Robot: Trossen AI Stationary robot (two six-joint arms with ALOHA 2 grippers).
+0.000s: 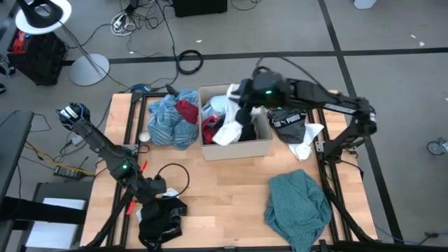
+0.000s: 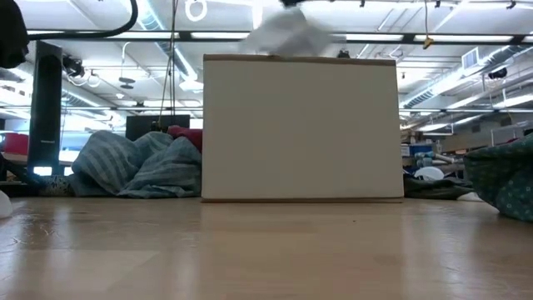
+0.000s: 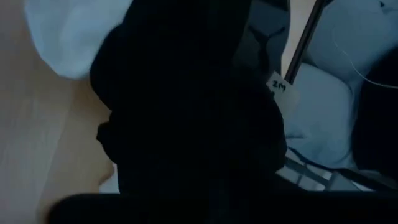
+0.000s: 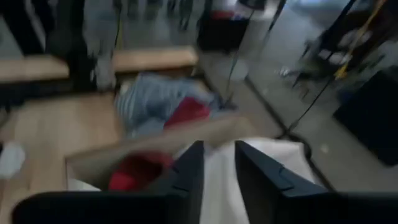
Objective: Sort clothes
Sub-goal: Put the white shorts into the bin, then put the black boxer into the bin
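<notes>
Sorting is partly done, judging by how the clothes lie. You have a light blue pile (image 1: 171, 117) with a red piece on it at the desk's far left, just beside the cardboard box (image 1: 260, 144); a black garment with white lettering (image 1: 288, 124) and something white at the box's right side; a teal green garment (image 1: 299, 204) spread at the near right corner; and a black garment (image 1: 161, 218) at the near left edge.

Your left pincer (image 1: 158, 192) sits right at that black garment. Its wrist camera is filled with dark cloth, so you cannot tell whether the fingers are closed on the fabric or merely resting over it.

Your right pincer (image 4: 217, 168) hangs over the box's far side, its two fingers (image 4: 189, 171) apart with a gap between them and pale cloth showing below; whether it has hold of anything, you cannot tell.

What is left: the box holds a jumble of white, red and black pieces (image 1: 227, 127), so several items appear to remain before the job is finished.
</notes>
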